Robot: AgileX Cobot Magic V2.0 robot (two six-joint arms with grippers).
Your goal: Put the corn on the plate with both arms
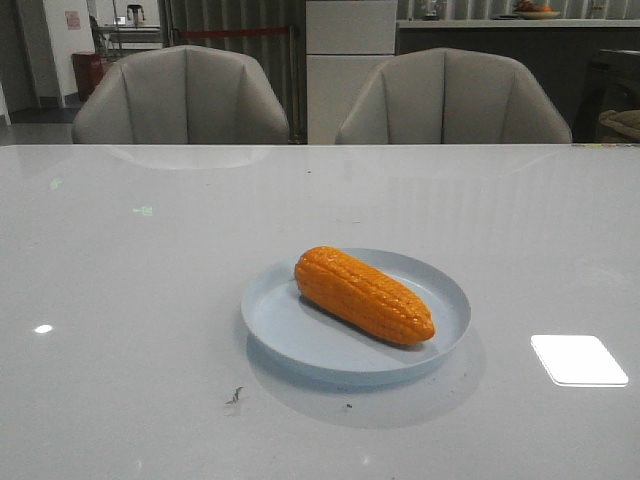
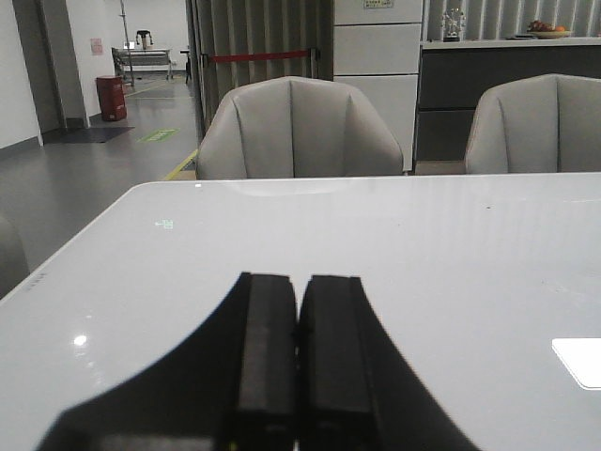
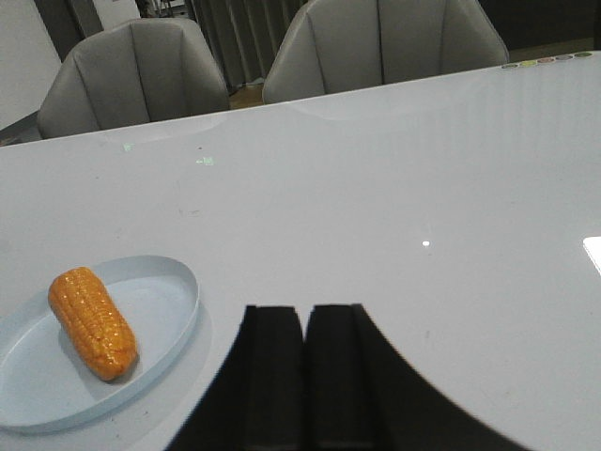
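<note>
**Q:** Where is the corn (image 1: 364, 295), and what should you read from the plate (image 1: 272, 318)?

**A:** The corn lies inside the plate, diagonally across its middle, blunt end toward the plate's far-left rim and tapered tip toward its near-right rim. It rests wholly within the rim, touching the plate's floor. The plate sits on the desk (image 1: 120, 260), well short of the two chairs (image 1: 182, 97) beyond it.

**Q:** How do the fingers stand?

**A:** On the left gripper (image 2: 299, 352) the fingers are pressed together with nothing between them, over bare desk; no plate shows in that view. On the right gripper (image 3: 306, 371) the fingers also meet, empty, with the plate (image 3: 184, 318) off to one side, apart from them.

**Q:** How should you do the step in hand well?

**A:** Judged from this, placement looks complete. Keep both arms away from the plate, and avoid sweeping toward its rim, since a nudge could roll the glossy cob. Confirm in the front view that no part overhangs.
</note>
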